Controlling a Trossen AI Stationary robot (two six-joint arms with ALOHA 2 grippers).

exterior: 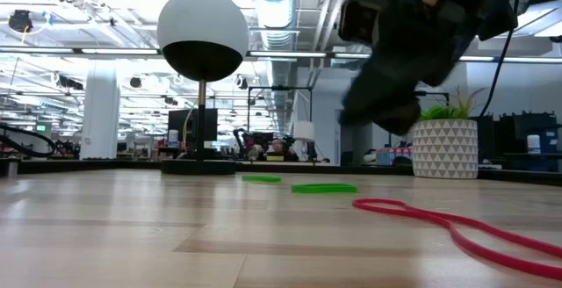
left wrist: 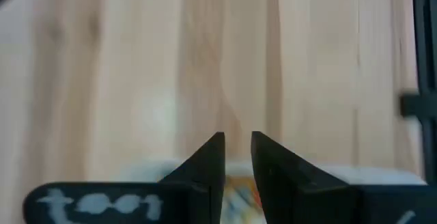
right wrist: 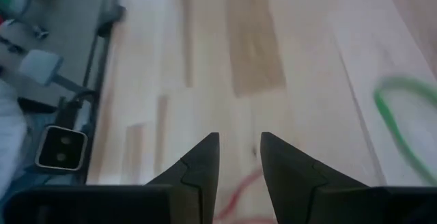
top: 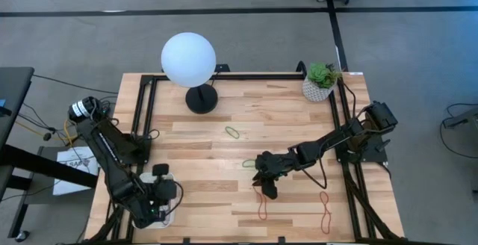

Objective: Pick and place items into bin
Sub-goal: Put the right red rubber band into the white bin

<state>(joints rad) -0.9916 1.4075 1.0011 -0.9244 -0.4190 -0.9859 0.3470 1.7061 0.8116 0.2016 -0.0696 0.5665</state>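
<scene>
The bin point(top: 172, 200) is a small white tray at the table's near left corner, and its rim point(left wrist: 328, 173) shows in the left wrist view. Coloured rubber bands point(left wrist: 240, 195) lie inside it. My left gripper point(left wrist: 237, 157) hangs over the bin, slightly open, with nothing between its fingers. A red band point(top: 263, 205) lies flat on the wood near the front edge. My right gripper point(right wrist: 239, 154) stands open just above that red band point(right wrist: 235, 193) and touches nothing. Two green bands point(top: 233, 132) point(top: 249, 163) lie mid-table, and another red band point(top: 325, 211) lies at the near right.
A white globe lamp point(top: 189, 60) on a black foot stands at the far left part of the table. A white plant pot point(top: 320, 87) sits at the far right corner. Black frame rails point(top: 142, 118) run along the table's left, right and far edges.
</scene>
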